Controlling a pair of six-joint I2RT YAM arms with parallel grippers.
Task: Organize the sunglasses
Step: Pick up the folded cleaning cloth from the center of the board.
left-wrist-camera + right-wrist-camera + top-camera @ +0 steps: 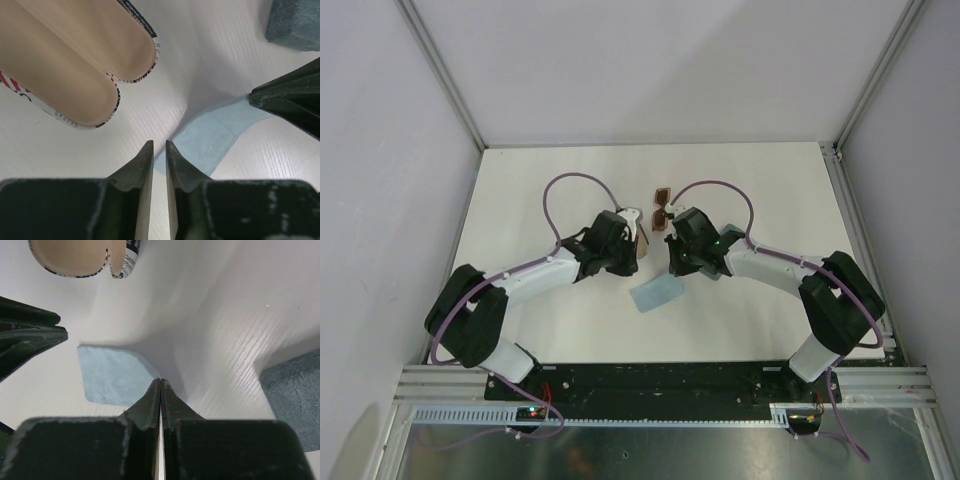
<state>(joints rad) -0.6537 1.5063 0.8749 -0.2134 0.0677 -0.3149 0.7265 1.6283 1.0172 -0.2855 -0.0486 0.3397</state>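
Observation:
The brown-amber sunglasses lie on the table at the back of the middle, just beyond both grippers. I cannot make out the white pair in any view. My left gripper is nearly shut with a thin gap and nothing between the fingers. It hovers over one corner of a light blue cloth. My right gripper is shut, and its tips pinch the opposite corner of that cloth. The cloth lies between the two arms in the top view.
An open case with a tan lining and a printed outside lies beside the left gripper and shows in the right wrist view. A grey-blue case lies to the right of the right gripper. The right fingers show in the left wrist view.

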